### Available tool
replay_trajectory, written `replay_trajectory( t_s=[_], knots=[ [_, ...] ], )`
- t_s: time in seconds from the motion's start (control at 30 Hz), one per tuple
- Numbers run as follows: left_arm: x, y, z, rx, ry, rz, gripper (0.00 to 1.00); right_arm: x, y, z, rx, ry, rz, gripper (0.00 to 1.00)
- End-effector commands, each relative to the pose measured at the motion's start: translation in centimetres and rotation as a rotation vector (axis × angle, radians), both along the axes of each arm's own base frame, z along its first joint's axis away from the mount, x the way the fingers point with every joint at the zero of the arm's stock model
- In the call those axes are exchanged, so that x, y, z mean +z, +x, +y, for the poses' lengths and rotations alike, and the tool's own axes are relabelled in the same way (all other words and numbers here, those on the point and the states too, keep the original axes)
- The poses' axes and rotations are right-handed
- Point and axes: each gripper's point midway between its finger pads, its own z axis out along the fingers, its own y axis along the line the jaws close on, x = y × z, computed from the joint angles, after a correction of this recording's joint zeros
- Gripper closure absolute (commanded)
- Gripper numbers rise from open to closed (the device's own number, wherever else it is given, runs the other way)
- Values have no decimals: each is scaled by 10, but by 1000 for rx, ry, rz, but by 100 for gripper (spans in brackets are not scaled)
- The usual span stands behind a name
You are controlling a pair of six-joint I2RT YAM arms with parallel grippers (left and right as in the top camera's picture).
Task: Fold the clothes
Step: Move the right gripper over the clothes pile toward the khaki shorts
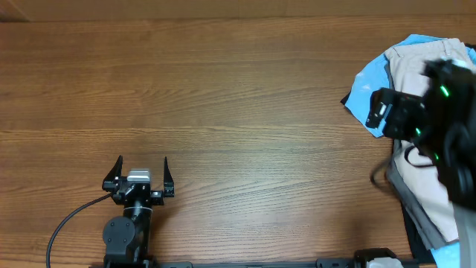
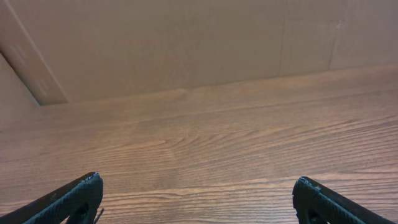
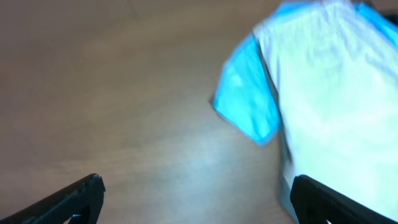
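Note:
The clothes, pale beige shorts, lie crumpled on a heap at the table's far right edge, on top of a light blue shirt. My right arm hovers over that heap and hides its middle. The blurred right wrist view shows my right gripper open and holding nothing, above bare wood, with the pale shorts and the blue shirt ahead on the right. My left gripper rests open and empty near the front left, far from the clothes; its fingers frame only wood.
Dark grey cloth lies under the heap at the right front. The wooden table stretches between the arms. A black cable runs from the left arm's base. A beige wall stands behind the table.

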Motion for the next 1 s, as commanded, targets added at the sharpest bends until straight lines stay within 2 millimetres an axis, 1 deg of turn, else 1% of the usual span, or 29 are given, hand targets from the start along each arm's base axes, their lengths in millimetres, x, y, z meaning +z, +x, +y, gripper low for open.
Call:
replay_trajectory(
  t_s=[0.0,0.07,0.17,0.27,0.37,0.5,0.57,0.7,0.77,0.87,0.93,0.97],
  knots=[
    [1,0,1,4,16,-10,0,-14,12,-5,35,-82,84,0],
    [1,0,1,4,16,-10,0,-28,17,-4,35,-84,145,0],
    [1,0,1,4,16,-10,0,-40,20,-4,36,-88,196,0],
    [1,0,1,4,16,-10,0,-41,19,-9,22,-109,207,0],
    [1,0,1,4,16,-10,0,-43,13,-15,3,-139,230,0],
    [1,0,1,4,16,-10,0,-45,9,-16,3,-144,251,0],
    [1,0,1,4,16,-10,0,-46,7,-17,8,-153,260,4],
    [1,0,1,4,16,-10,0,-46,6,-19,15,-163,265,19],
    [1,0,1,4,16,-10,0,-46,7,-21,6,-162,264,21],
    [1,0,1,4,16,-10,0,-45,16,-29,-21,-158,243,22],
    [1,0,1,4,16,-10,0,-48,27,-36,-39,-154,234,23],
    [1,0,1,5,16,-10,0,-53,35,-39,-27,-148,238,23]
  ],
)
